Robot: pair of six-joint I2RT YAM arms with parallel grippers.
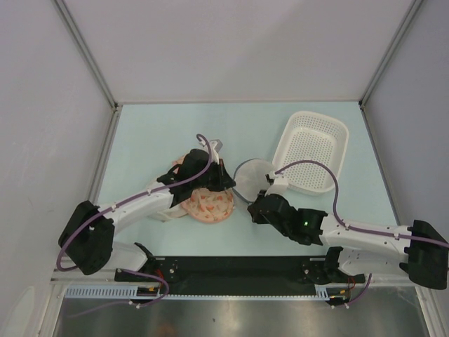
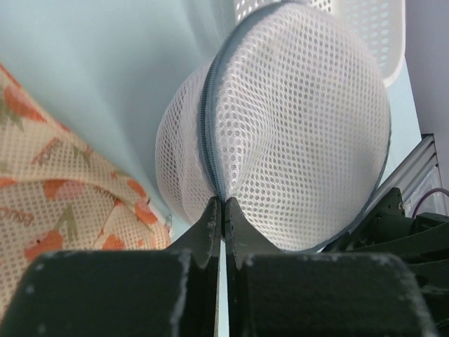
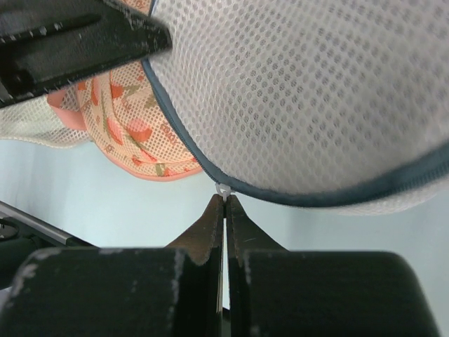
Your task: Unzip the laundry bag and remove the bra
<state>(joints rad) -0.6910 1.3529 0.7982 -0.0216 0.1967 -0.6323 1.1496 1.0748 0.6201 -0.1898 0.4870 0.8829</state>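
Observation:
The laundry bag (image 1: 251, 177), a round white mesh drum with a dark navy zipper band, stands tilted on its edge between my two grippers. In the left wrist view the laundry bag (image 2: 302, 126) fills the middle, and my left gripper (image 2: 223, 202) is shut on its zipper band. In the right wrist view my right gripper (image 3: 224, 196) is shut on the small white zipper pull (image 3: 224, 189) at the lower rim of the laundry bag (image 3: 316, 91). From above, the left gripper (image 1: 230, 182) sits at the bag's left side and the right gripper (image 1: 255, 202) at its near side. The bra is hidden.
A peach-orange floral mesh item (image 1: 207, 202) lies under the left arm, just left of the bag. A white perforated basket (image 1: 312, 151) stands at the back right, close behind the bag. Grey walls enclose the light blue table (image 1: 161, 133) on three sides.

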